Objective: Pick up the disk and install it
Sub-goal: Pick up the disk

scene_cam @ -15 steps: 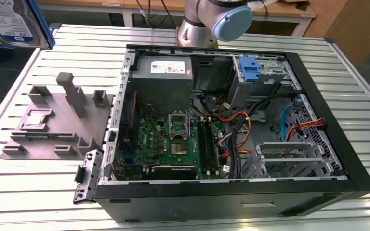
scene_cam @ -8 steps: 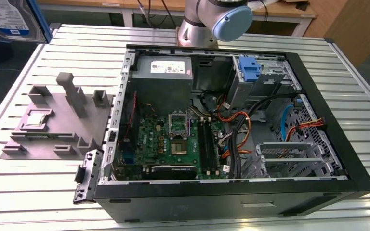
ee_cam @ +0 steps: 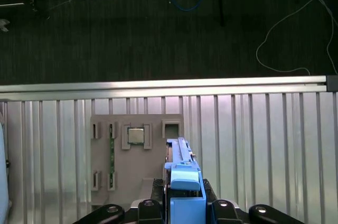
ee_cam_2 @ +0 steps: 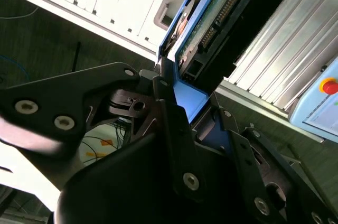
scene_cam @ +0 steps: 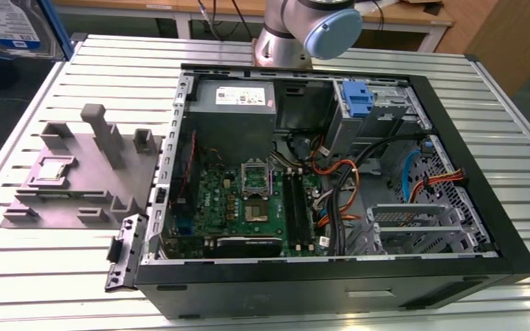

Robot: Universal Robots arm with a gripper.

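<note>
a: where is the disk?
b: your claw is clamped tight on its blue frame. you hold it up in the air over the grey tray, well apart from the open computer.

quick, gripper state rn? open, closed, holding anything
gripper: closed, holding the disk, jaws clamped on its blue-framed edge.
</note>
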